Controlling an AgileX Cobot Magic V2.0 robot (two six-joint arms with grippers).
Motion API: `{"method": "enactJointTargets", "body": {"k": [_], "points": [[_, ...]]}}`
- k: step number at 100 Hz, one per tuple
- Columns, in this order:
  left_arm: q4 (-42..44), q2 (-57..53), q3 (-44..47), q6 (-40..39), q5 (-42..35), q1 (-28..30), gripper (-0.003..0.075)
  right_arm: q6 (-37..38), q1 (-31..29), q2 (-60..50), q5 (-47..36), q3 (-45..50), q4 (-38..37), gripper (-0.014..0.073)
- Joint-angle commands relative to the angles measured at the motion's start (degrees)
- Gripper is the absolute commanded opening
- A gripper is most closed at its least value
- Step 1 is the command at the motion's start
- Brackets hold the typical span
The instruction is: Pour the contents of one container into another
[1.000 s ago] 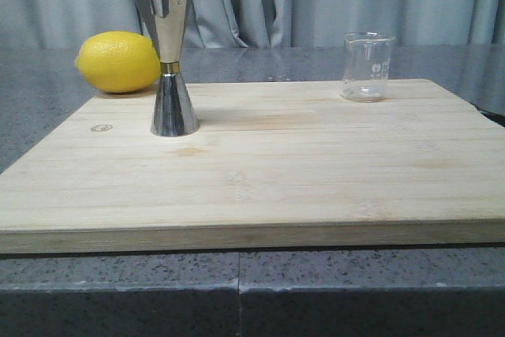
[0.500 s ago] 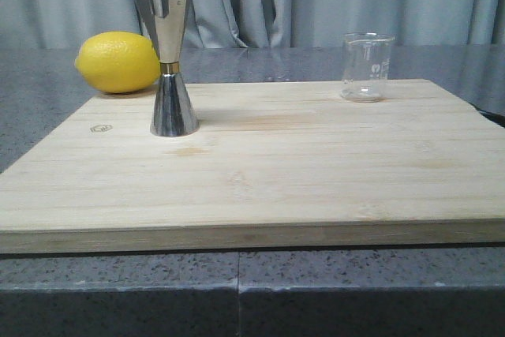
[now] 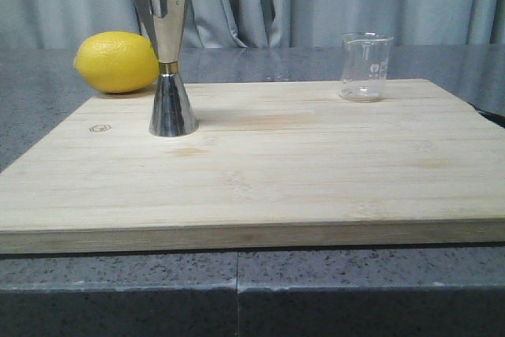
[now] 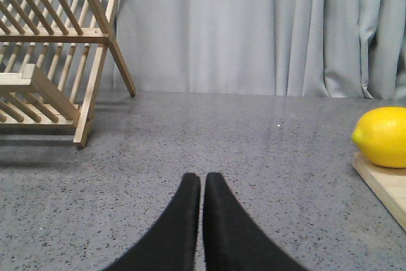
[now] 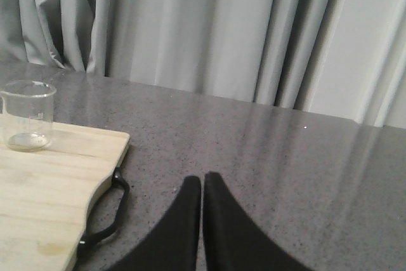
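Standing upright, well apart, near the board's (image 3: 260,179) far corners: jigger (image 3: 167,57) left, beaker (image 3: 364,66) right. Keeping both end effectors (image 4: 202,185) (image 5: 202,188) pressed together, gripping nothing.

This looks like a kitchen or home-bar setup. A speckled grey stone counter (image 3: 47,92) carries a bamboo cutting board (image 3: 260,171) with a lemon (image 3: 117,61), a steel jigger (image 3: 168,57) and a small glass beaker (image 3: 365,67). A wooden dish rack (image 4: 47,55) stands aside. Grey curtains (image 3: 316,1) close off the back.
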Motion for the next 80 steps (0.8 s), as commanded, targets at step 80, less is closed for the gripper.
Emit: {"method": "enactJointTargets", "body": {"k": [80], "points": [[-0.10,-1.20,1.58,-0.08,-4.19,0.10,-0.0019,3.07,-0.24,-1.14,-4.19,2.87,-2.69,-0.0050]]}}
